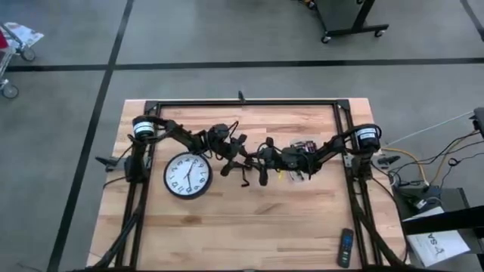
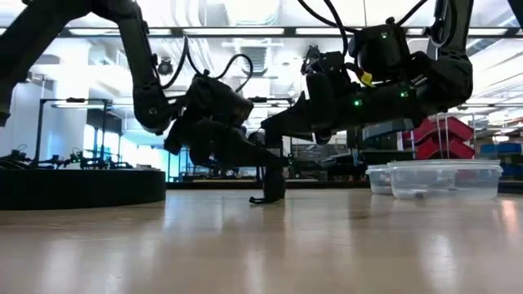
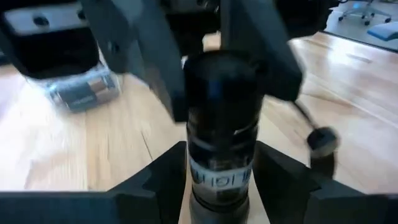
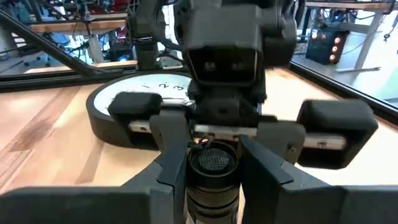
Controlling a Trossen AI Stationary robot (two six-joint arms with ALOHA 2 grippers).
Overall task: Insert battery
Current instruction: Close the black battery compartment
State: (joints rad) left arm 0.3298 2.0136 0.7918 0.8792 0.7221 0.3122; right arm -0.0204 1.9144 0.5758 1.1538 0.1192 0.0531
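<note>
1. Both arms meet at the middle of the wooden surface [image 1: 227, 219], claws facing each other.
2. Left claw [image 3: 221, 180] is closed around a black flashlight [image 3: 221, 124]; fingers [image 3: 165, 174] press both sides of the barrel, near a white label band.
3. Right claw [image 4: 214, 168] grips the same flashlight [image 4: 213, 171] from the opposite end; fingers [image 4: 177, 165] are tight on the ribbed barrel, and the open end with a metal spring or mesh inside faces the right wrist camera.
4. Low view: flashlight [image 2: 274, 175] is held upright-ish between the two claws, its lower end touching or just above the surface; cannot tell which.
5. Clear plastic container [image 2: 445, 180] sits just beside the right arm; batteries [image 3: 84, 93] show inside it in the left wrist view.
6. No battery visible in either claw.
7. Round wall clock [image 1: 188, 175] lies flat near the left arm.
8. TV remote [image 1: 345, 247] lies at the front right edge, well apart from the arms.
</note>
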